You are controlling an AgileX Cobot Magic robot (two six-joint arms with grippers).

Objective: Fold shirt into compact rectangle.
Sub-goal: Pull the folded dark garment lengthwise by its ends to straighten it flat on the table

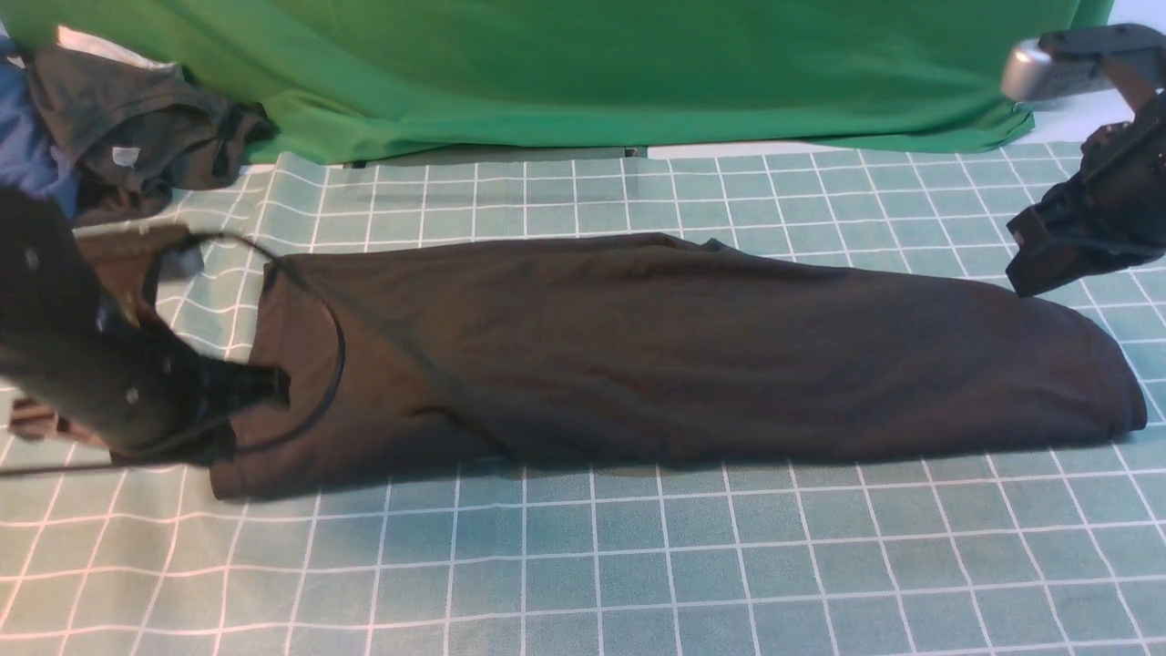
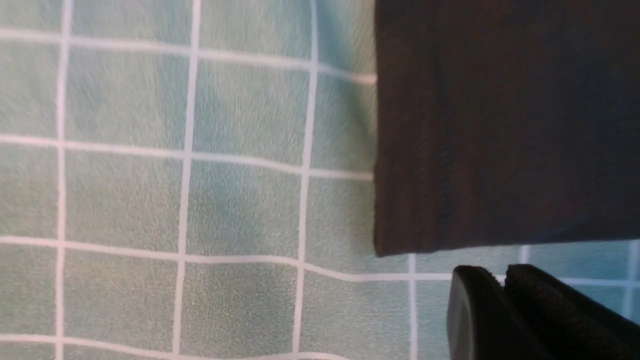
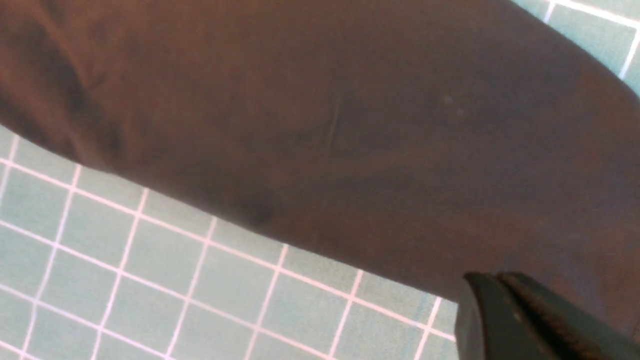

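While the large black cotton t-shirt (image 1: pixel 674 355) lies as one long, narrow band across the teal, white-checked tabletop (image 1: pixel 583 565), the robot's two arms stand at its ends. The lengthwise folding looks done. The step in hand, by the look of it, is the crosswise fold that would shorten the band into a compact rectangle.

At the shirt's left end the left claw (image 1: pixel 273 387) sits low, its jaws together with nothing between them (the left wrist view shows the shirt's squared corner just beyond the fingertips, not in them). Above the shirt's right end the right claw (image 1: pixel 1029 269) hovers, also closed, with no cloth seen in it.

The next move would call for a claw to open, pinch through every layer at one end of the shirt and carry that end flat over toward the other, keeping the edges square.

Across the shirt's left end loops a thin black cable (image 1: pixel 341 355), which could snag or drag the cloth in a lift from that side. Behind the shirt hangs a big bright green cloth (image 1: pixel 583 73). Behind the shirt's left end lies a crumpled dark grey garment with a small white tag (image 1: pixel 137 118), well apart and out of the fold's likely path.
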